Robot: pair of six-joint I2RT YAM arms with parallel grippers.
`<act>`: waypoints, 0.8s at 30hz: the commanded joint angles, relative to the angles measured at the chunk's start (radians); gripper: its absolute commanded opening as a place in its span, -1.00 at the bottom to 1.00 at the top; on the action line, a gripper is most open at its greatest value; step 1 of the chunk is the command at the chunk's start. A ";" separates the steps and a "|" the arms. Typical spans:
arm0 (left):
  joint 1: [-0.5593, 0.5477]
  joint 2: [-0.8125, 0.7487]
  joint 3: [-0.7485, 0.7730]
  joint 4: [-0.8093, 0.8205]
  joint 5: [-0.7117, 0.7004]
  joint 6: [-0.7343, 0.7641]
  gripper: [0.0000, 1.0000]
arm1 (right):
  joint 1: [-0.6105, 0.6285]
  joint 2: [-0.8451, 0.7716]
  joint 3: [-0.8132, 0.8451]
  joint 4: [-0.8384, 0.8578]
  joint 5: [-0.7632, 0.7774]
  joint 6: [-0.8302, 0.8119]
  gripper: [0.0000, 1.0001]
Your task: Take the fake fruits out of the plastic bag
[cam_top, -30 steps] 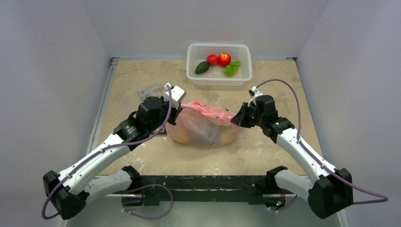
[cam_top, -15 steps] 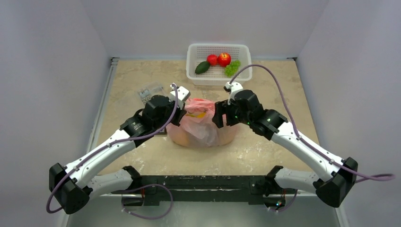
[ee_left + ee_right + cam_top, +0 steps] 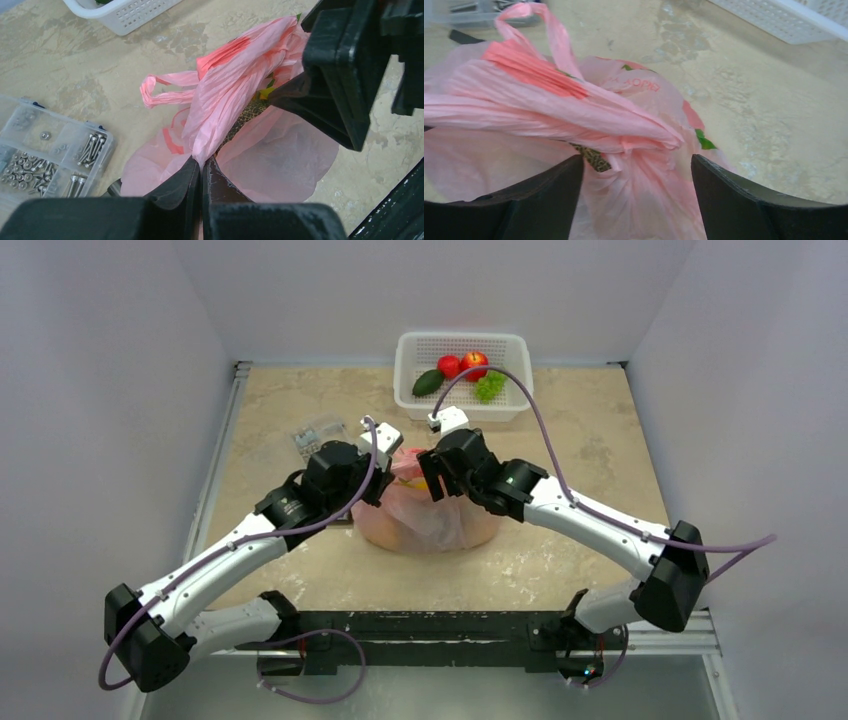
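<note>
The pink plastic bag (image 3: pixel 432 518) lies mid-table with its top bunched up. My left gripper (image 3: pixel 201 164) is shut on a fold of the bag's top edge (image 3: pixel 220 110). My right gripper (image 3: pixel 638 165) is open, its fingers (image 3: pixel 549 195) straddling the gathered top of the bag (image 3: pixel 549 105) from the other side. Through the gap in the bag's mouth shows a patch of the rough dull-green melon (image 3: pixel 591 156) (image 3: pixel 246 116) and a bit of yellow fruit (image 3: pixel 265 93). Orange fruit shapes (image 3: pixel 395 535) glow through the bag's wall; the rest of the fake fruits are hidden inside.
A white perforated basket (image 3: pixel 416 400) with two red apples (image 3: pixel 462 365), green grapes and a dark avocado shape stands at the back. A clear box of screws (image 3: pixel 45 150) lies on the table left of the bag. The right gripper's black body (image 3: pixel 340 75) hangs close over the bag.
My right gripper has opened and swung left from the bag's right end to over its bunched top. The left gripper shifted slightly right early on, then held its grip.
</note>
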 commanded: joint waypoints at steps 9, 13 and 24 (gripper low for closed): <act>0.002 -0.070 0.071 -0.088 0.024 -0.120 0.04 | 0.000 -0.078 -0.156 0.316 -0.003 -0.048 -1.00; 0.003 -0.076 0.154 -0.188 0.098 -0.168 0.63 | 0.000 -0.144 -0.194 0.366 -0.088 -0.056 -1.00; 0.002 0.120 0.397 -0.329 0.080 0.010 0.68 | -0.002 -0.312 -0.323 0.448 -0.164 0.044 -1.00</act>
